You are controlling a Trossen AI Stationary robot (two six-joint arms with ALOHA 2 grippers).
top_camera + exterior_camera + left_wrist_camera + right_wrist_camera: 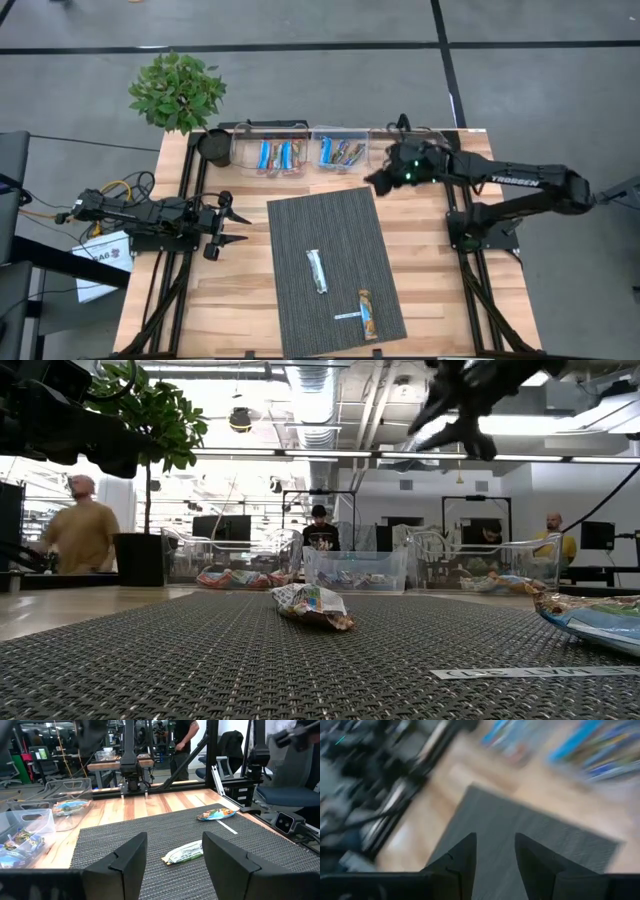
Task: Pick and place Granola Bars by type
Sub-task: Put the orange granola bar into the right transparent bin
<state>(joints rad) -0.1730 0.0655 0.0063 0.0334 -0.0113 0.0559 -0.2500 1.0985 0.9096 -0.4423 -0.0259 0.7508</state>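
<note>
Two granola bars lie flat on the dark grey mat [330,265]. One is silvery white [317,271] [185,852] near the mat's middle. The other is blue and orange-brown [369,313] [215,813], toward the near right corner beside a thin white strip [350,316]. More bars lie in three clear bins at the far edge: left [270,152], middle [340,150], right [490,565]. My right gripper [378,182] [495,836] hangs open and tipped downward, high over the mat's far right corner, with nothing between its fingers. My left gripper [246,228] [174,836] waits open and level left of the mat.
A plant [178,90] in a dark pot [214,147] stands at the far left corner. Bare wood [430,290] shows right of the mat and on its left. Several people show in the room behind the bins in the low view.
</note>
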